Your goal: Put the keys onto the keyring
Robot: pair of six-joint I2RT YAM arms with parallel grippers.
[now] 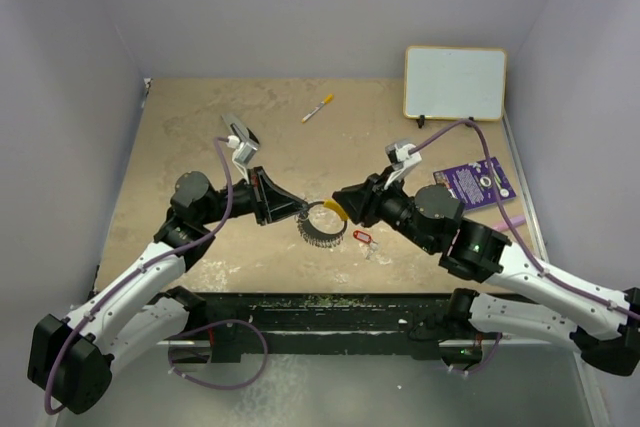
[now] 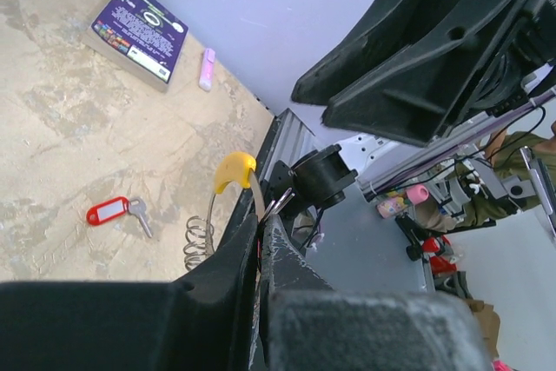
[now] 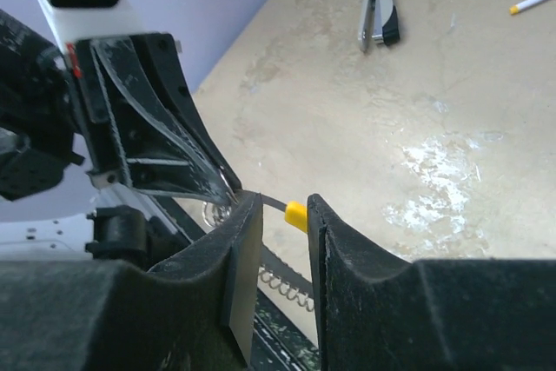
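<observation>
I have the left gripper closed down to a sliver on the keyring. On the left wrist camera the ring's wire runs straight down into the thin slot between the two black fingers, and its yellow arc stands just above the tips. From overhead the ring hangs between the two arms at the middle of the table, its string of small silver pieces sagging on the near side. I cannot tell whether that low side rests on the surface. The right gripper faces the left one from the opposite side with its fingers set narrowly apart. On its own camera the yellow end shows in the gap, close to one finger, but I cannot tell whether either finger touches it. The keys lie flat on the table just right of the ring and on the near side of the right gripper, free of both tools. The left wrist view shows the red tag with a silver key beside it. Farther back lie a yellow-tipped marker pen and a grey-black stapler-like tool. A small whiteboard leans at the far right corner, and a purple booklet lies flat in front of it with a pink piece beside it.
</observation>
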